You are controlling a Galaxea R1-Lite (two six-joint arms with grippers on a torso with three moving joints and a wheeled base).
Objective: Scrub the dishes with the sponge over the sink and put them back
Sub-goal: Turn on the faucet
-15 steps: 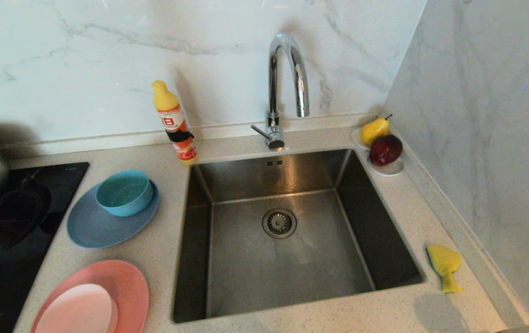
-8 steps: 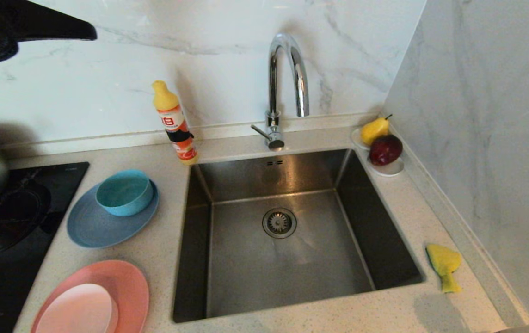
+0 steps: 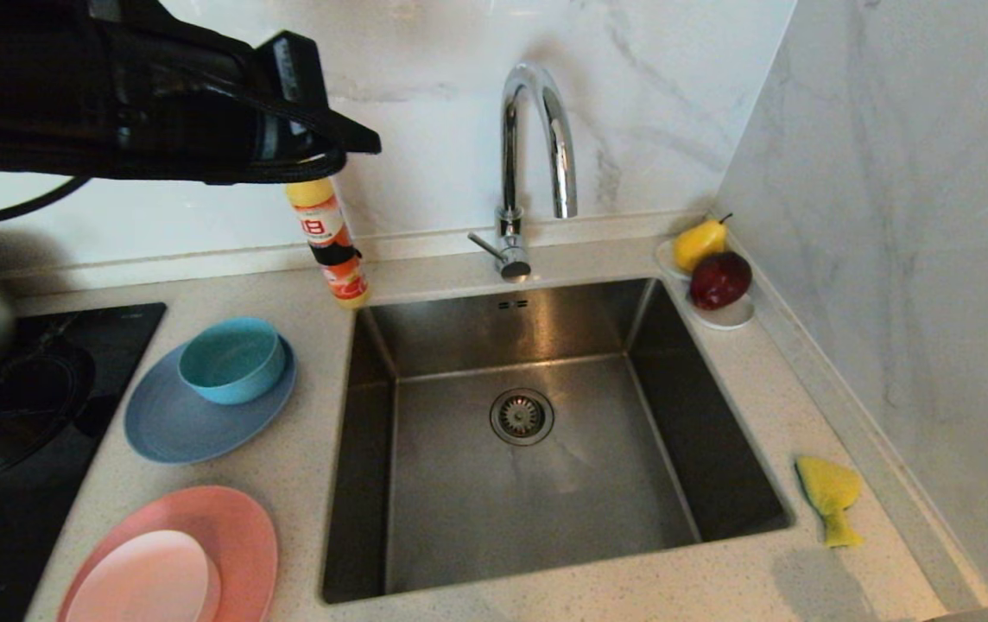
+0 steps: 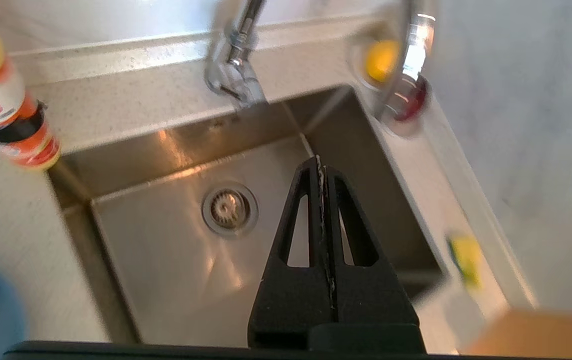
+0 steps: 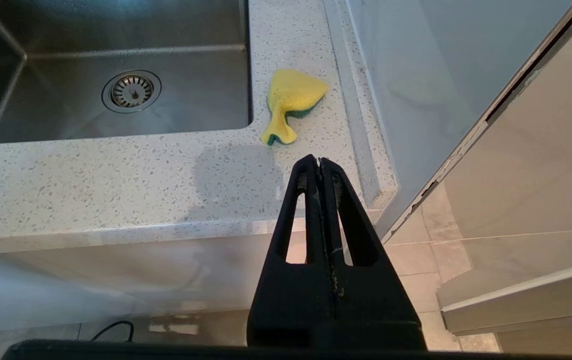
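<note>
The left end effector (image 4: 320, 162), fingers pressed together and empty, hangs high over the sink (image 3: 425, 510), well apart from the dishes: teal bowl (image 3: 232, 358) on grey-blue plate (image 3: 167, 423), pale pink dish (image 3: 144, 579) on salmon plate (image 3: 239, 527), left of the basin. The right end effector (image 5: 319, 161), likewise closed, sits off the counter (image 5: 91, 190) edge near the yellow sponge (image 5: 291, 102), right of the sink

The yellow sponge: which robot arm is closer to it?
Right. The right gripper hangs just off the counter edge near the sponge; the left gripper is high across the sink.
</note>
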